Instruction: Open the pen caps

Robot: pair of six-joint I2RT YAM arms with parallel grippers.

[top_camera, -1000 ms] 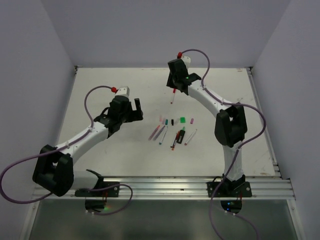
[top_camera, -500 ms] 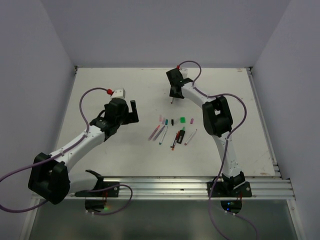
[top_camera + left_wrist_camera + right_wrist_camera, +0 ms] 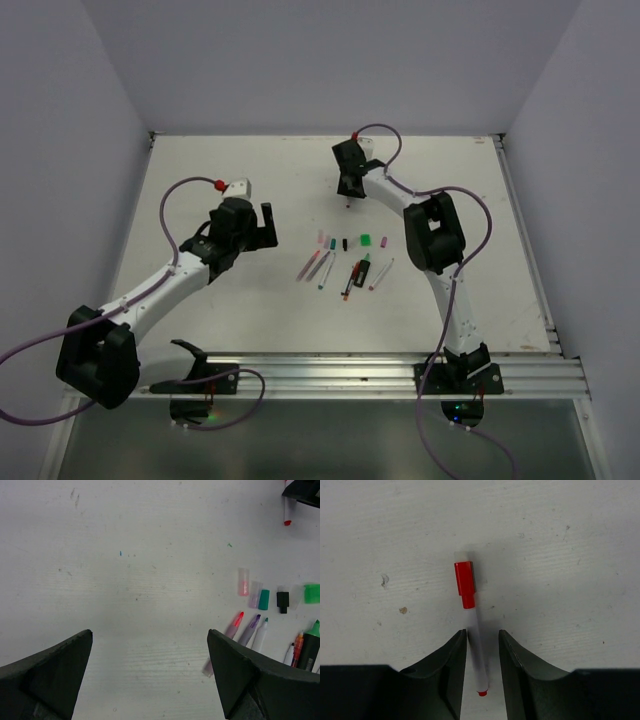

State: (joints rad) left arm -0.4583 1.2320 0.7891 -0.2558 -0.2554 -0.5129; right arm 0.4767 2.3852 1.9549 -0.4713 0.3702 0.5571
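Note:
A whitish pen (image 3: 478, 652) with its red cap (image 3: 465, 582) on lies flat on the table at the far middle; it also shows in the top view (image 3: 346, 200). My right gripper (image 3: 482, 632) is low over it, jaws narrowly apart on either side of the barrel, with a gap on the right side. My left gripper (image 3: 268, 222) is wide open and empty, left of the pens. Loose caps lie in a row: pink (image 3: 243, 581), teal (image 3: 263, 599), black (image 3: 283, 600), green (image 3: 312, 593). Several uncapped pens (image 3: 248, 630) lie below them, among them a green highlighter (image 3: 312, 640).
The row of caps (image 3: 345, 243) and the uncapped pens (image 3: 326, 270) sit mid-table between the arms. Grey walls close in the table (image 3: 200, 170) on three sides, and a metal rail (image 3: 330, 375) runs along the near edge.
My right gripper has come down from above the red-capped pen to table level around it. My left arm has shifted slightly left and toward the near edge.

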